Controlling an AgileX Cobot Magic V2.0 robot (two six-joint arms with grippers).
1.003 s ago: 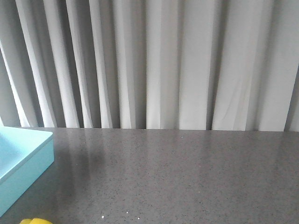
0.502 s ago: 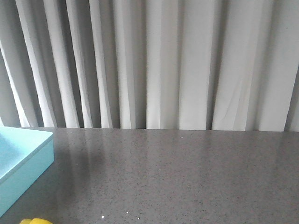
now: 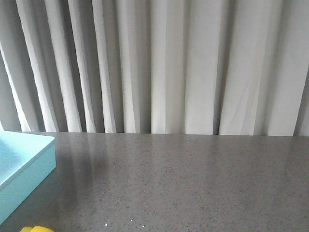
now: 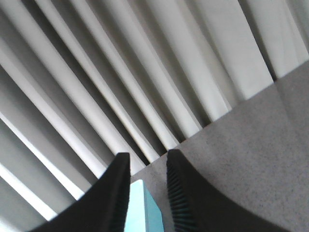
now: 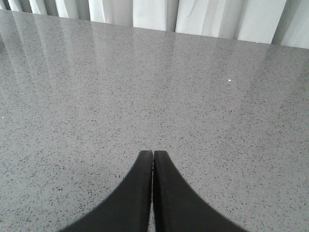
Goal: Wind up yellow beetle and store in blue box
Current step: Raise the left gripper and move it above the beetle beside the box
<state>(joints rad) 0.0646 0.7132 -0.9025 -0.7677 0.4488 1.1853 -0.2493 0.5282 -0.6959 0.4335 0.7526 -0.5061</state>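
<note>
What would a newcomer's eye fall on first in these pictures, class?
Probably the light blue rectangular box at the left edge of the grey speckled table, bright against the pale pleated curtain behind. Next, a sliver of the bright yellow beetle toy car at the bottom edge, just in front of the box.

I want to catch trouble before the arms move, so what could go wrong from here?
1. The yellow beetle sits half out of the front view, so a grasp aimed from there could miss.
2. It lies close to the blue box, so a descending pincer might knock the wall.
3. The left pincer is angled up toward the curtain, not the toy.
</note>
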